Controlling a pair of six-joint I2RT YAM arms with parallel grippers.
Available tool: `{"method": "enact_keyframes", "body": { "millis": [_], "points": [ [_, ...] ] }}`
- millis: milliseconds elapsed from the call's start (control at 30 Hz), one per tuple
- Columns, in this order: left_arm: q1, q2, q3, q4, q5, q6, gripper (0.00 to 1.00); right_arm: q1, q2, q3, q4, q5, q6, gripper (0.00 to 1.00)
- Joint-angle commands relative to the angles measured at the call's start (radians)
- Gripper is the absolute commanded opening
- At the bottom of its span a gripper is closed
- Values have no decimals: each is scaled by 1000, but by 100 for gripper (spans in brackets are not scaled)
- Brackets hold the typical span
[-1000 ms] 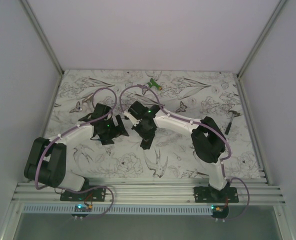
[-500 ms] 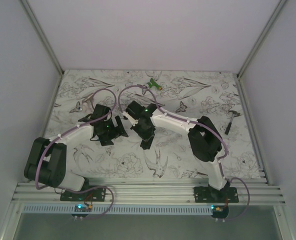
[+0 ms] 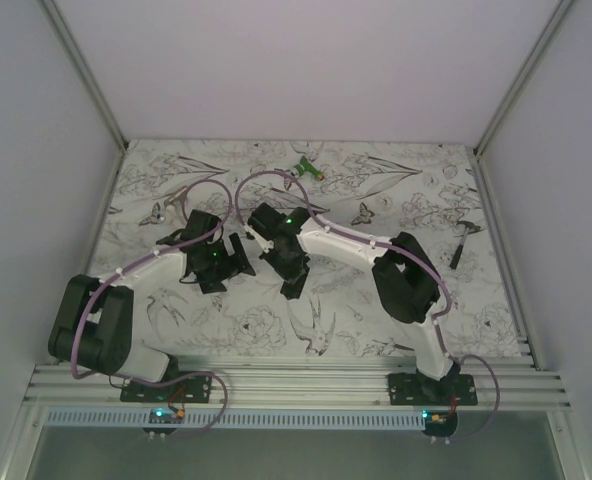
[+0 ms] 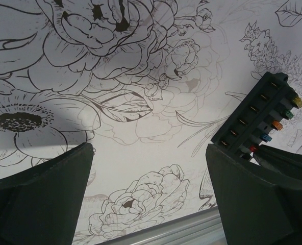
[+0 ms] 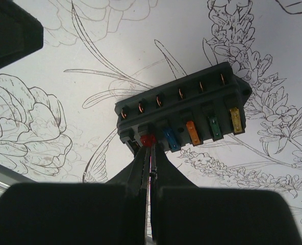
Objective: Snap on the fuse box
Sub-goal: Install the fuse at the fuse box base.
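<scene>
Top external: your left gripper [image 3: 238, 252] and right gripper [image 3: 292, 284] meet mid-frame. Left wrist: jaws wide apart, empty; the fuse box [image 4: 258, 117] sits at right of frame. Right wrist: fingers pinched together at its red fuse [image 5: 148, 139]. Likely rigid, light plastic; grip its long sides.

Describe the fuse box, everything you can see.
The fuse box is a dark plastic oblong lying flat on the floral table. Six coppery terminals line one edge; red, blue, orange, green and yellow fuses sit beside them, the end slot by red looking empty. The shut right gripper touches the red fuse with its tips.
</scene>
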Motion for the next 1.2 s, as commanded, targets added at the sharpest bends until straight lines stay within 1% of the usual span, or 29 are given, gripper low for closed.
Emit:
{"method": "enact_keyframes", "body": {
  "millis": [0, 100, 167, 267, 333, 600, 733, 1000, 1100, 1167],
  "points": [
    [8, -31, -23, 3, 12, -9, 96, 1, 384, -195, -39, 129, 7, 0],
    [8, -43, -26, 4, 21, -10, 96, 0, 363, -208, -26, 125, 12, 0],
    [8, -51, -29, 5, 28, -10, 96, 1, 317, -223, -3, 94, 14, 0],
    [8, -63, -29, 4, 44, -11, 96, -1, 239, -236, 8, 86, 39, 0],
    [7, -73, -28, 4, 50, -13, 96, -7, 190, -242, 6, 102, 84, 0],
    [5, -105, -26, 4, 61, -16, 96, -45, -5, -311, 25, 82, 257, 0],
    [3, -108, -25, 4, 63, -19, 96, -70, -64, -332, 38, 91, 336, 0],
    [2, -103, -25, 3, 70, -23, 97, -147, -137, -374, 117, 127, 492, 0],
    [3, -98, -23, 4, 72, -23, 97, -153, -173, -373, 149, 140, 501, 6],
    [3, -95, -21, 3, 74, -25, 97, -153, -206, -372, 174, 144, 496, 13]
  ]
}}
